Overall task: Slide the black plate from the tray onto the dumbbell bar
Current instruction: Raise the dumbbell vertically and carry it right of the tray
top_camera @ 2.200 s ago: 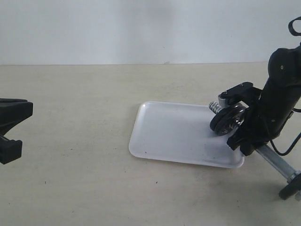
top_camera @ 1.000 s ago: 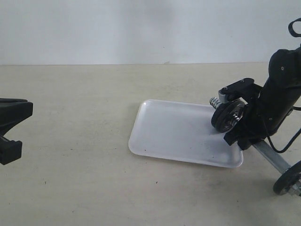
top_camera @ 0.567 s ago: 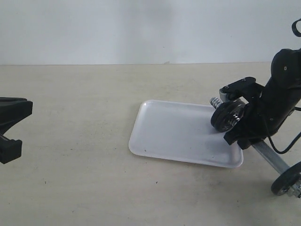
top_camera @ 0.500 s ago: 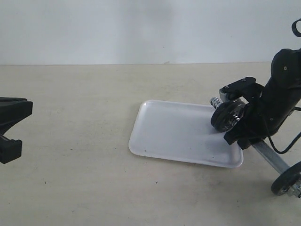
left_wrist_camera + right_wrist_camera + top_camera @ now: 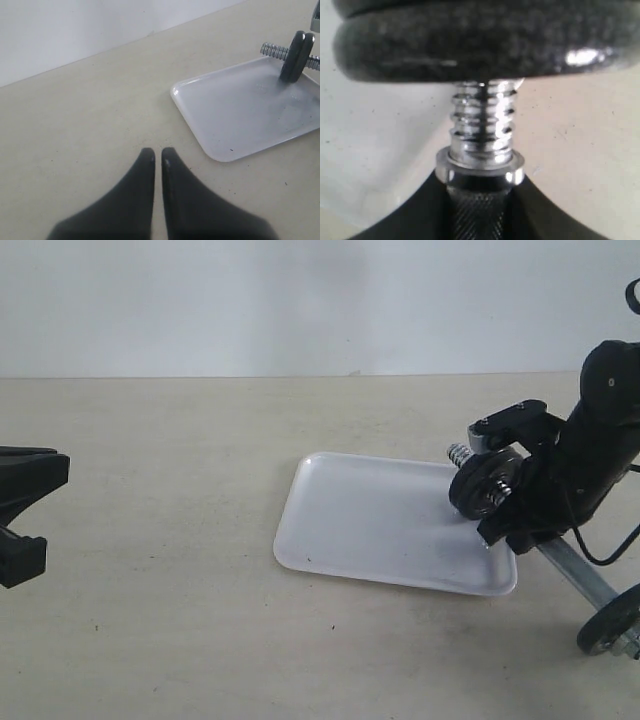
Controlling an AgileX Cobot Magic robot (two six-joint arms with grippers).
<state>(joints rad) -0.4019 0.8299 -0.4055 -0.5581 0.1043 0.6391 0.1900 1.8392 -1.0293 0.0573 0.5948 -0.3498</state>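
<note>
We are gripping the dumbbell bar with the right gripper, its fingers clamped narrowly on the knurled shaft just below a steel collar. The black plate is already sitting on the bar's raised threaded end, standing on edge over the right side of the tray; we cannot tell whether its lower rim is touching the white surface. The bar's long axis is sloping from that threaded tip above the tray down to an end disc resting on the table. So the plate is lying straight up the axis from our right fingers, with bare thread and the collar between them. We are judging that the remaining travel runs down that axis toward the collar. The left gripper is hovering well apart from the tray, fingertips almost touching, holding nothing.
</note>
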